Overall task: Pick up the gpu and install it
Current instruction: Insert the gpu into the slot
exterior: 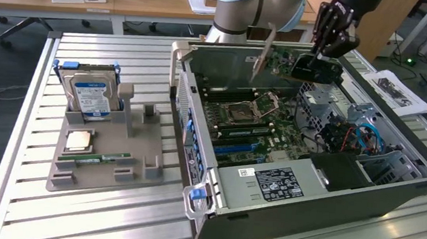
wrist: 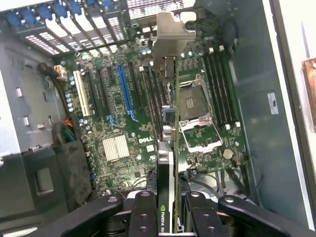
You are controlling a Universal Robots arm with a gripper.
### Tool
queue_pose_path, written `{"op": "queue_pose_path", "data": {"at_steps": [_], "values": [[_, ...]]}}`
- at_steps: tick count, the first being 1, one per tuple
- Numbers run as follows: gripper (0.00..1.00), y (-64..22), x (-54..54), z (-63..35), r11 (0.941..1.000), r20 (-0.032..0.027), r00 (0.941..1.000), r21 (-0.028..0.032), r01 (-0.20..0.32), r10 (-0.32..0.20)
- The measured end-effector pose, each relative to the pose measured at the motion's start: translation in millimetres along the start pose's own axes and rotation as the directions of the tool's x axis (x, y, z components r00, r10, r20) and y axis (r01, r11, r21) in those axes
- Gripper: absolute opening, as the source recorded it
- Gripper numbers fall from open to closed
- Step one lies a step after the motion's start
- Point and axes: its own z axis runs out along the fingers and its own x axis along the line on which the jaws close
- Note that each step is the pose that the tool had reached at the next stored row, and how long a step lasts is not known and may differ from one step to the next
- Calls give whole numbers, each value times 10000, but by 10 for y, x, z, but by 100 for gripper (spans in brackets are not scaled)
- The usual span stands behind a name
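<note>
The gpu (exterior: 281, 59) is gripped tight by the fingers (exterior: 331, 31), high over the open case (exterior: 329, 216). If it is tipped, the blue slot (wrist: 126, 91) below the fingers could be missed and scraped. Its thin edge is shown by the wrist view; the hard drive (exterior: 92, 94), far from the fingers, by the exterior view

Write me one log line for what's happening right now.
gripper: shut on gpu | gpu: held above motherboard | case: open | installed: not yet

One gpu (exterior: 283, 60), one hard drive (exterior: 92, 94), one case (exterior: 330, 206)
</note>
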Motion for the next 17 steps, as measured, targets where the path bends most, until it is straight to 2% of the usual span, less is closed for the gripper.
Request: {"op": "queue_pose_path", "data": {"at_steps": [3, 11, 17], "values": [[27, 0, 0, 2, 9995, -17, 9995, -8, 321, -321], [27, 0, -1, 7, 9991, -21, 9991, -10, 429, -429], [27, -2, 0, 25, 9950, -44, 9949, 7, 1003, -1003]]}}
